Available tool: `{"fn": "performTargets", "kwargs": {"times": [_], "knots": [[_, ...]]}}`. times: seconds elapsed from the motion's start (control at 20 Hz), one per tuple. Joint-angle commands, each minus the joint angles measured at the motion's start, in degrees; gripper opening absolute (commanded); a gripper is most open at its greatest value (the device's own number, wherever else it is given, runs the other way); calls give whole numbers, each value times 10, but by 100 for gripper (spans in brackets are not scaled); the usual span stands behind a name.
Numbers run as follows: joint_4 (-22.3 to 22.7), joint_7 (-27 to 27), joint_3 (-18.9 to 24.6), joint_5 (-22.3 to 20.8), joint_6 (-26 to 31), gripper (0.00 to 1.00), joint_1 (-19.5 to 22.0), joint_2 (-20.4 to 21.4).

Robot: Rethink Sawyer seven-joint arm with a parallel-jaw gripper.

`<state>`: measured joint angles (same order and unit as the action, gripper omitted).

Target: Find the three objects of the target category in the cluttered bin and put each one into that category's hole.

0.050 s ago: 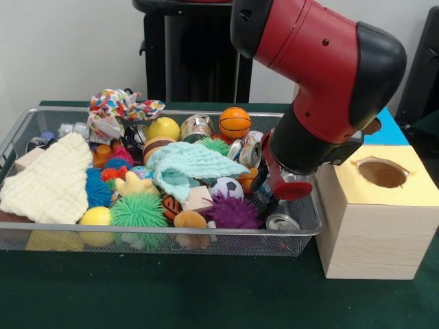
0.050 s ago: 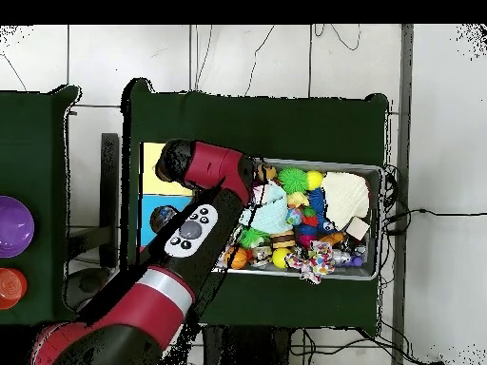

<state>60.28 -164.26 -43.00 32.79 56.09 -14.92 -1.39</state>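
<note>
The wire-mesh bin point(image 1: 14, 137) holds a jumble of toys, cloths and cans. My gripper point(image 1: 269, 199) reaches down into the bin's right end, under the red and black wrist point(image 1: 296, 177). Its tips are buried among the clutter, so its state is hidden. A crushed silver can point(image 1: 282, 221) lies just below it at the front right corner. More cans point(image 1: 197, 127) point(image 1: 246, 148) lie at the back. Right of the bin stands a wooden box with a yellow top and a round hole point(image 1: 382, 173). In the overhead view the arm point(image 2: 211, 171) covers the bin's point(image 2: 373, 223) left end.
The clutter includes a basketball point(image 1: 234, 122), a soccer ball point(image 1: 226, 187), a yellow ball point(image 1: 163, 128), a purple spiky ball point(image 1: 233, 212), a green spiky ball point(image 1: 139, 211), a mint cloth point(image 1: 192, 164) and a cream cloth point(image 1: 51, 181). A blue-topped box point(image 1: 388, 130) stands behind the yellow one.
</note>
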Motion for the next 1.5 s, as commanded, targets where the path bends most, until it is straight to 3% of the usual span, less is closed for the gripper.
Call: {"fn": "performTargets", "kwargs": {"times": [0.05,0.2,0.5,0.7,1.2,1.4,1.5], "knots": [[22,-96,71,7,86,100,22,18],[50,-98,90,17,55,100,18,7],[81,-115,98,26,59,100,-1,17],[143,-92,108,30,11,100,-19,51],[233,-82,93,24,40,100,-58,136],[292,-50,129,57,-82,100,-56,159],[336,-19,162,77,-174,100,-46,177]]}}
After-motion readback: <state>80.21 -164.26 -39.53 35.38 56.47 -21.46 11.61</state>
